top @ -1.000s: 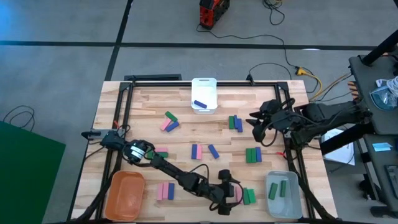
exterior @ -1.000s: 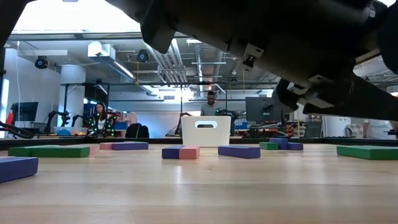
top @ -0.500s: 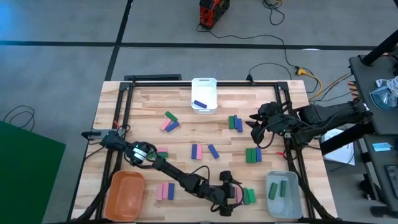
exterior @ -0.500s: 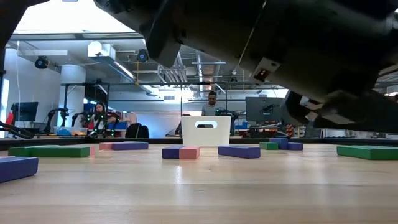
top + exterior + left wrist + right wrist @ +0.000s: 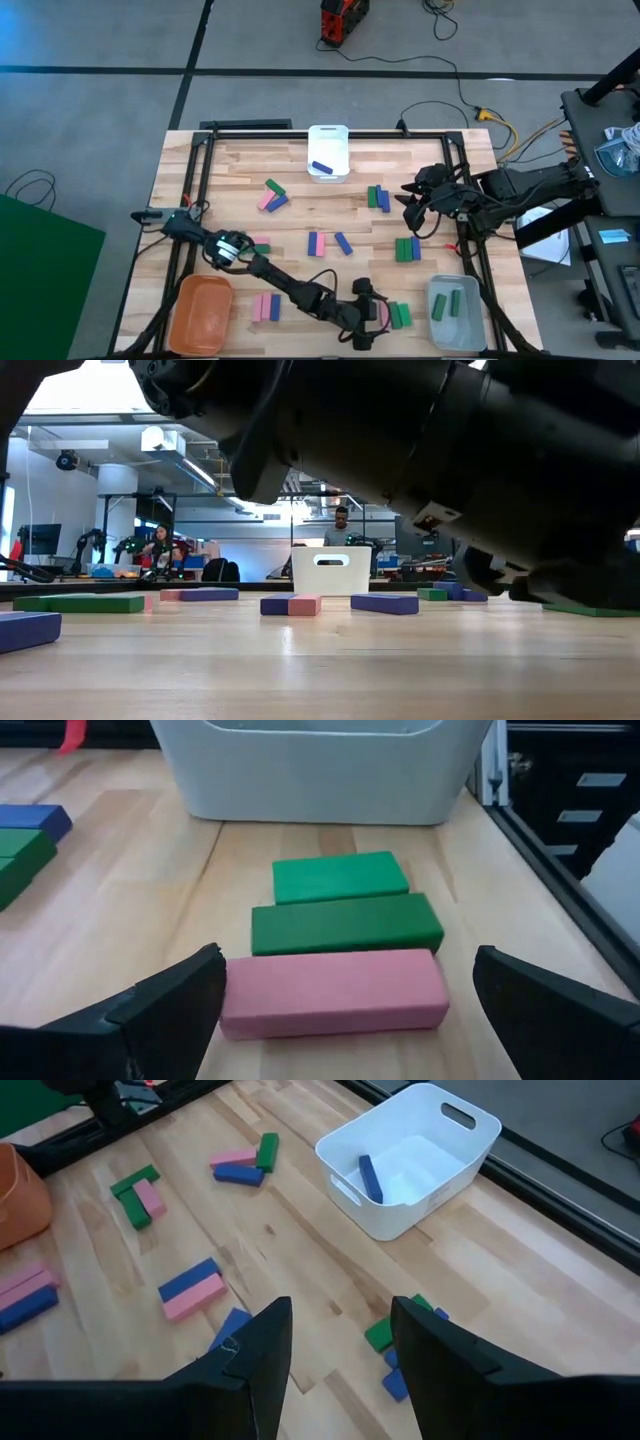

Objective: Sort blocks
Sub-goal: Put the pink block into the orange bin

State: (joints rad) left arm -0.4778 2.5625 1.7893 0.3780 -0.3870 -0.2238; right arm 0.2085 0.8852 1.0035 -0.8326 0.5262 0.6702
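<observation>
**Two arms over a surface of scattered blocks**

Two grippers are working in the high view: the left gripper (image 5: 366, 318) is reaching low along the bottom centre of the frame, and the right gripper (image 5: 415, 205) is hovering at centre right, its jaws standing apart with nothing between them.

The left wrist view is showing what the overhead cannot: the left jaws are spread wide on either side of a pink block (image 5: 332, 991), not touching it. Two green blocks (image 5: 345, 923) are lying side by side just beyond the pink one, and the grey bin (image 5: 320, 765) is standing behind them. From above, that grey bin (image 5: 436, 331) is sitting at lower right and is holding green blocks.

The right wrist view is looking across to the white bin (image 5: 440, 1165), where one dark blue block (image 5: 370, 1177) is lying inside. Pink, blue and green blocks are lying in small clusters on the wood around it.

The wooden surface (image 5: 300, 215) is carrying the orange bin (image 5: 183, 320) at lower left and the white bin at top centre. The low view is mostly filled by a dark arm, and past it blocks are lying flat on the surface. In the room beyond, a seated person (image 5: 160, 550) and a standing person (image 5: 341, 526) are showing among desks and monitors.
</observation>
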